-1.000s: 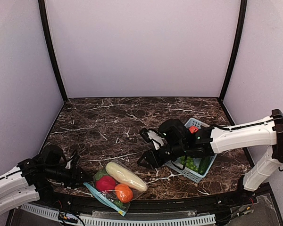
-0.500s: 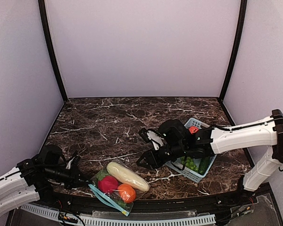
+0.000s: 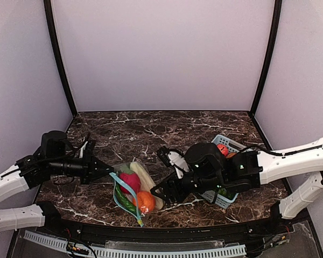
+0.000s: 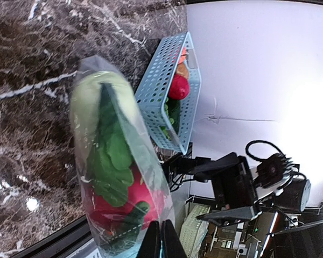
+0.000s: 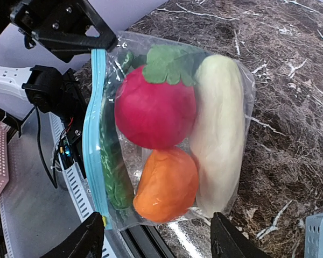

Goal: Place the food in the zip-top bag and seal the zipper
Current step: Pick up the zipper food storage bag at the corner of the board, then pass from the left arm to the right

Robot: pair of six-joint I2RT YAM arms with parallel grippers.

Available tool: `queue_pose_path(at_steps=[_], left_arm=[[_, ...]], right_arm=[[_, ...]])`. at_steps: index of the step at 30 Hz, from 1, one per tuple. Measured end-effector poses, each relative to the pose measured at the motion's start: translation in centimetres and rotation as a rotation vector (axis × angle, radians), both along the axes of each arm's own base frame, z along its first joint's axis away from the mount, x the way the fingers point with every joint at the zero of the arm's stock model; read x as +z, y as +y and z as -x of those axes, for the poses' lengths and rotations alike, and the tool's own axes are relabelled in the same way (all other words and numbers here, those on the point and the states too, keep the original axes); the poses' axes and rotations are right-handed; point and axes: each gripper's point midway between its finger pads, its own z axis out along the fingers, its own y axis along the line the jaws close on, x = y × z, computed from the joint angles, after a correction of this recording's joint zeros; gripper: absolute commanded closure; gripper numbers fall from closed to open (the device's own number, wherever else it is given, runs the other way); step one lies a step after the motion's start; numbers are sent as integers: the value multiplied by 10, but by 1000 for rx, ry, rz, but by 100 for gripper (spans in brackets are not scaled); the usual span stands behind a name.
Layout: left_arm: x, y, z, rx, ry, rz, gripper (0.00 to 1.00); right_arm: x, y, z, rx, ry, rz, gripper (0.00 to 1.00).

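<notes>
While the left gripper (image 3: 109,167) has its jaws pressed together on the zip-top bag (image 3: 133,188), pinching it at the far end of the zipper (image 5: 94,134), the bag stands tipped on edge near 6 o'clock on the tabletop (image 3: 151,134).

- Gripper comes in at the bag's 10 o'clock. A hold at that corner likely keeps the mouth strip taut and raised, so the contents settle away from the zipper.
- Inside the bag: red radish with green leaf (image 5: 153,110), cream-white squash (image 5: 218,134), orange (image 5: 167,185), and a long green piece (image 5: 114,172) lying right against the strip.
- Right gripper (image 3: 160,193): jaws spread, nothing between them, hovering just beside the bag at its 3 o'clock. Judged to be lining up on the zipper's free end, to press the strip against the left arm's anchor.
- Whether the zipper is closed anywhere along its run cannot be told.
- Light blue basket (image 4: 161,97) at 4 o'clock of the tabletop holds red and green pieces, so loading may not be done.
- Risk: the green piece so near the mouth could foul the seal.
</notes>
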Motion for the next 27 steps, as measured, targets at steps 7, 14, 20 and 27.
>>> queue_pose_path(at_steps=[7, 14, 20, 27], left_arm=[[31, -9, -29, 75, -73, 58, 99], [46, -9, -43, 132, -114, 95, 99], [56, -2, -51, 204, -145, 114, 99], [60, 2, -56, 242, -164, 117, 99]], right_arm=[[7, 18, 4, -76, -19, 31, 35], [-8, 27, 9, -93, -21, 74, 36], [-18, 28, 28, -70, -34, 119, 38], [-56, 42, 34, -51, -47, 223, 45]])
